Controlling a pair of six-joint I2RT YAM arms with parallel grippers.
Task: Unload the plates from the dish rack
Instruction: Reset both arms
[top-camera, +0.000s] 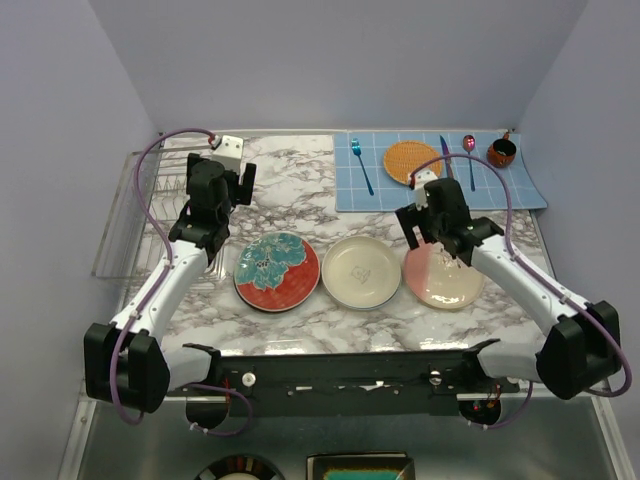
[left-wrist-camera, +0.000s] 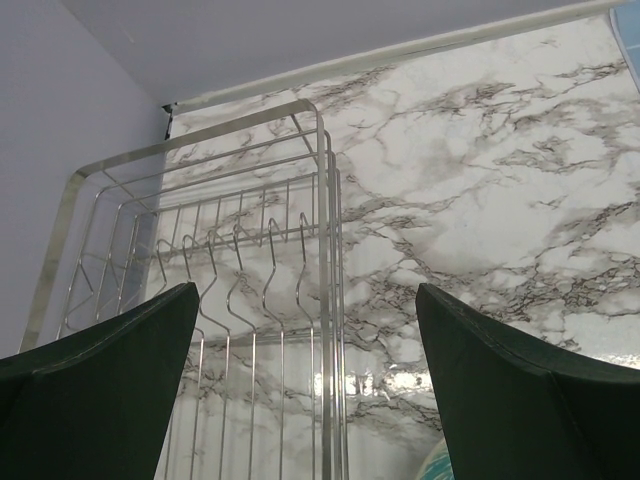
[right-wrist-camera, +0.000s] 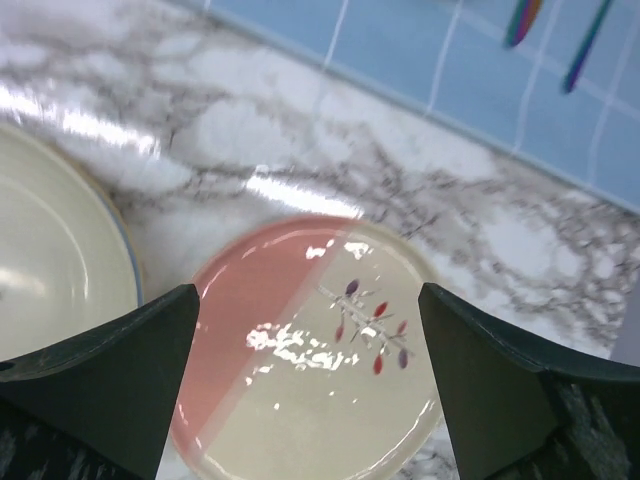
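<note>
Three plates lie flat in a row on the marble table: the teal floral plate with red rim (top-camera: 277, 270), the plain cream plate (top-camera: 361, 272) and the pink-and-cream twig plate (top-camera: 443, 277). The wire dish rack (top-camera: 150, 215) stands at the far left; its slots show no plates in the left wrist view (left-wrist-camera: 240, 300). My left gripper (top-camera: 228, 178) is open and empty, above the rack's right edge. My right gripper (top-camera: 440, 225) is open and empty, above the twig plate (right-wrist-camera: 310, 370), apart from it. The cream plate's edge shows in the right wrist view (right-wrist-camera: 50, 270).
A blue grid mat (top-camera: 440, 175) lies at the back right with an orange woven disc (top-camera: 410, 160), a blue fork (top-camera: 361, 165), a knife (top-camera: 445, 155), a spoon (top-camera: 469, 155) and a small dark cup (top-camera: 501, 152). The table's walls close in left and right.
</note>
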